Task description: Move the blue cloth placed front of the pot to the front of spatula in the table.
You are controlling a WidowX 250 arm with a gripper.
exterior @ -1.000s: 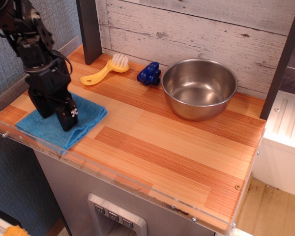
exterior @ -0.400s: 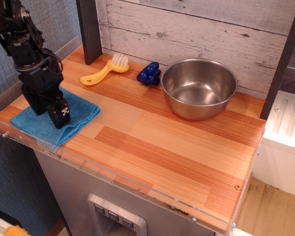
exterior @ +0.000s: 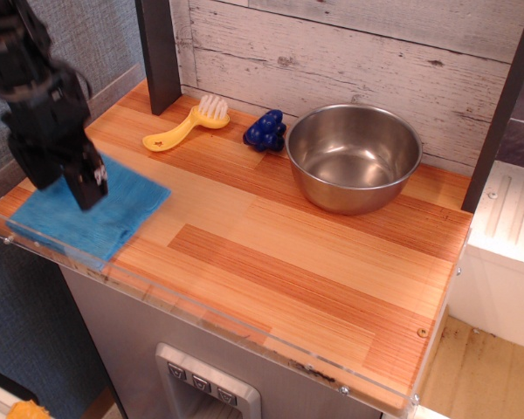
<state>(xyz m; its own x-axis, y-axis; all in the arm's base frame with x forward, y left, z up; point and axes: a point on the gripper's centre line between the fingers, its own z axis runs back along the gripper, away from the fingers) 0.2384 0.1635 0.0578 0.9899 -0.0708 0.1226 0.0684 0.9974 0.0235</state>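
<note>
The blue cloth (exterior: 113,218) lies flat at the front left corner of the table (exterior: 288,262), in front of the yellow spatula (exterior: 188,124) with the white bristle head. The steel pot (exterior: 354,155) stands at the back right, far from the cloth. My black gripper (exterior: 65,185) is motion-blurred and hangs over the cloth's left part, slightly raised. Its fingers stand apart with nothing between them. The cloth's far left part is hidden behind the gripper.
A dark blue grape toy (exterior: 266,129) sits between the spatula and the pot. A dark post (exterior: 160,52) stands at the back left. A clear acrylic guard (exterior: 201,319) runs along the front edge. A wood-plank wall (exterior: 349,52) closes the back.
The gripper has moved left and upward away from the cloth. The cloth slid a little left with it and now lies flatter, its folded front edge smoothed out.
</note>
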